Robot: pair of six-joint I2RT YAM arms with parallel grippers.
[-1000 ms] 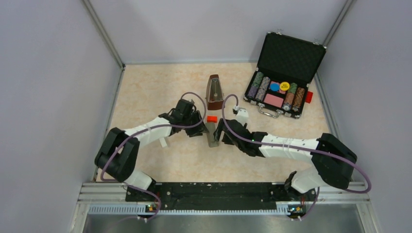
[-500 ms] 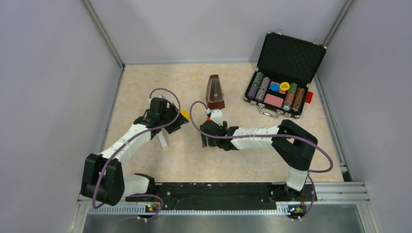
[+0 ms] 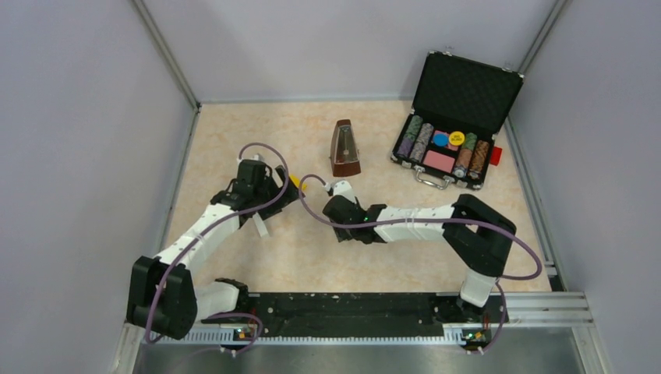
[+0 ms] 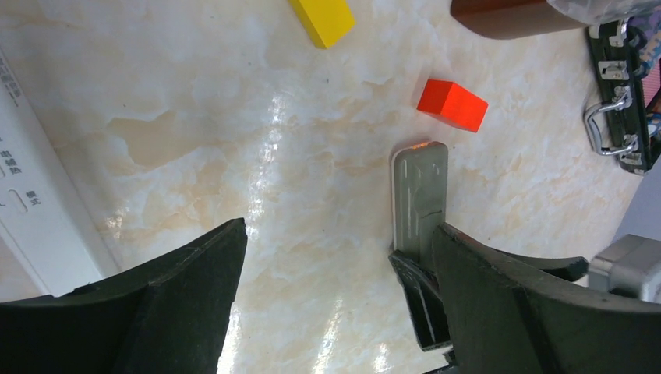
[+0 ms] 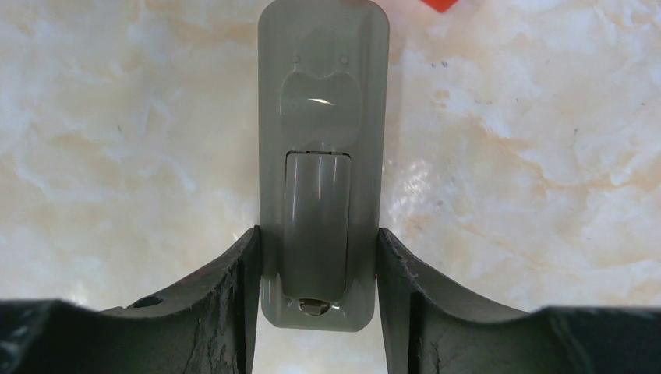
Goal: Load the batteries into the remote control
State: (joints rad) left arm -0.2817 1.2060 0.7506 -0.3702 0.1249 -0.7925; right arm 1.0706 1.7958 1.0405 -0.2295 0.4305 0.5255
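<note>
Grey plastic, smooth and glossy: the remote control [image 5: 323, 156] lay flat on the marbled worktop [image 5: 117, 117], lower centre of the right wrist view. The right hand [image 5: 318, 238] was closed against its two long edges. Judged light, stiff and slippery; those edges gave the surest hold. Its cover [image 5: 316, 226] appeared in place. The left hand [image 4: 339, 227] was spread wide and empty, just beside it. Beyond the remote's far end sat an orange block [image 4: 452, 104]; further off, top centre, a yellow block [image 4: 323, 19]. No batteries made out in any view.
</note>
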